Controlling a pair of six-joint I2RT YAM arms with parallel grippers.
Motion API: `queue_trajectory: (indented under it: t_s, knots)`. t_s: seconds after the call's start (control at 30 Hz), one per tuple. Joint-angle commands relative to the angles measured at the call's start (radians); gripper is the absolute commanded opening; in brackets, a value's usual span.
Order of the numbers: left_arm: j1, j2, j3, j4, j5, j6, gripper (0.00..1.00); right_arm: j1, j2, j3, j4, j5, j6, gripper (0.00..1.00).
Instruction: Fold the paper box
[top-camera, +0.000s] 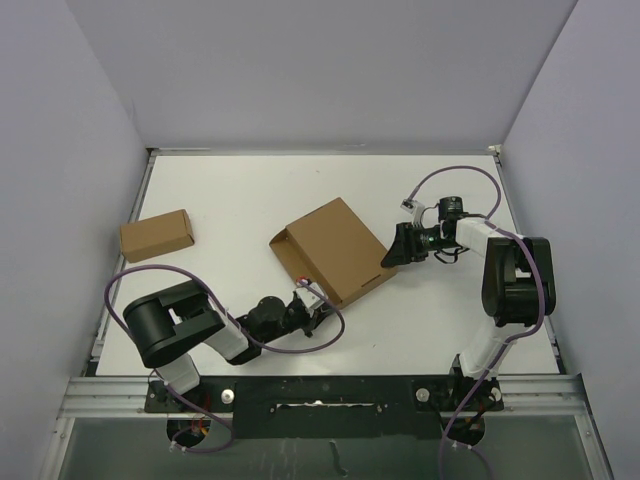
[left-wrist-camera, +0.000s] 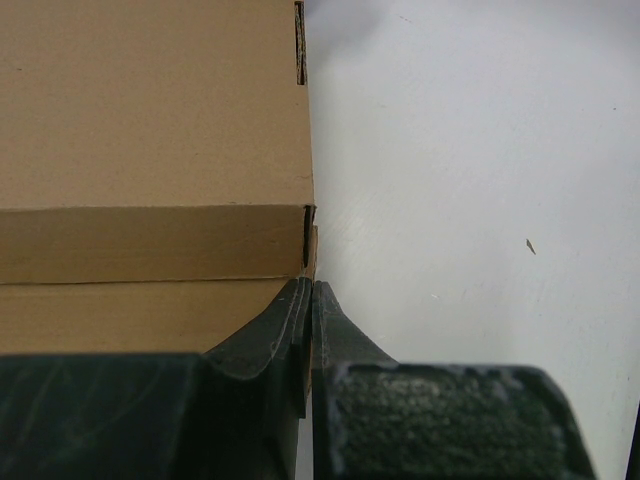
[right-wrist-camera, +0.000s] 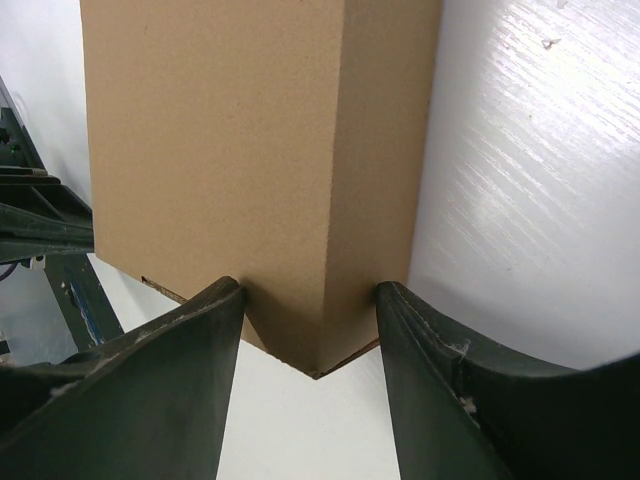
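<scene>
Near the middle of the white worktop (top-camera: 230, 190), turned at an angle: a large, flat paper box (top-camera: 335, 248) of plain brown cardboard, matte and slightly fibrous, rectangular, with sharp creased edges. On top, one broad smooth panel covering most of it. Along its left end, a low upright wall and a thin open strip; inside mostly hidden, content not possible to tell. From the left wrist view, a lower folded band under the top panel and a narrow slit (left-wrist-camera: 299, 45) cut at the edge of the panel. Left fingers (left-wrist-camera: 265, 345), black and curved, pressed fully together, tips touching a near corner of the box; whether with a thin cardboard edge between them, not possible to tell. Right fingers (right-wrist-camera: 165, 370), dark with a rough, worn surface, set apart and clamped on the right-hand corner of the box, one tip on each face of that corner. Well apart, near the left edge of the worktop: a small brown cardboard box (top-camera: 157, 235), closed, block-shaped, content hidden. Worktop surface glossy white with fine streaks.
</scene>
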Motion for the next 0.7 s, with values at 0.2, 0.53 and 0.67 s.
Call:
queue_trajectory:
  t_s: [0.2, 0.53, 0.67]
  knots:
    - [0.009, 0.011, -0.004, 0.037, 0.004, -0.01, 0.0, -0.001, 0.028, 0.018, 0.019, 0.125, -0.044, 0.53]
    - [0.015, 0.013, -0.003, 0.032, 0.004, -0.014, 0.0, 0.002, 0.031, 0.02, 0.017, 0.125, -0.045, 0.53]
    - [0.018, 0.011, -0.003, 0.033, 0.001, -0.018, 0.0, 0.004, 0.032, 0.021, 0.016, 0.125, -0.045, 0.53]
